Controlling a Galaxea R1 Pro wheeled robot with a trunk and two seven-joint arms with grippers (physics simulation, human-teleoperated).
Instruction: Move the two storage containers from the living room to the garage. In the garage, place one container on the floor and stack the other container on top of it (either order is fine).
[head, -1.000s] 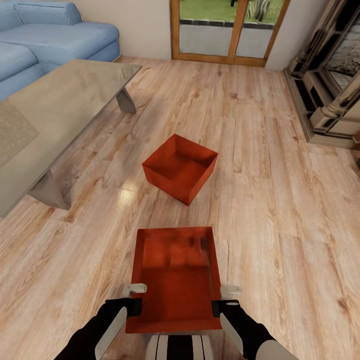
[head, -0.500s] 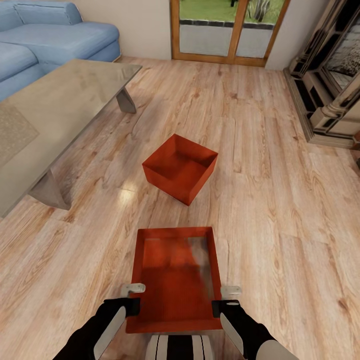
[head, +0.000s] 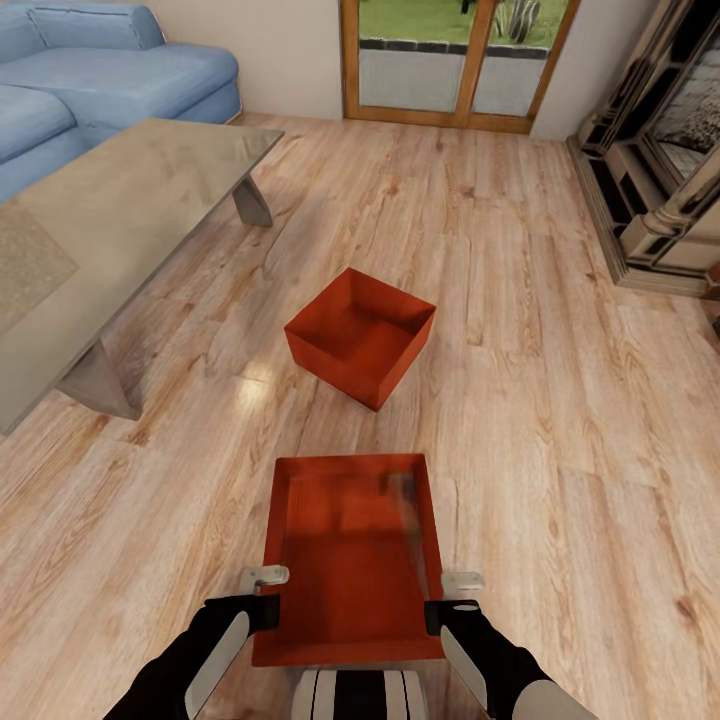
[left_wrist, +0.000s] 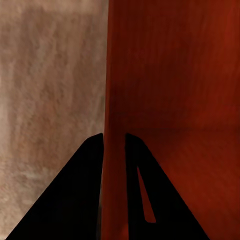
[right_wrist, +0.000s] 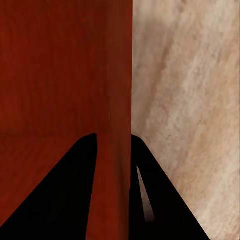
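Two orange-red storage containers are in the living room on the light wood plank floor. The nearer container (head: 350, 560) is right in front of me, open side up. My left gripper (head: 268, 596) is shut on its left wall (left_wrist: 114, 100), one finger inside and one outside. My right gripper (head: 446, 598) is shut on the opposite wall (right_wrist: 115, 100) in the same way. The other container (head: 360, 336) sits further ahead, turned at an angle, with nothing touching it.
A long grey coffee table (head: 120, 230) stands to the left, a blue sofa (head: 110, 70) behind it. A wood-framed glass door (head: 455, 60) is at the far wall. A beige ornate cabinet (head: 660, 170) lines the right side.
Almost nothing differs. The left gripper has crept very slightly forward along the container's wall. Both containers and the camera stay where they were.
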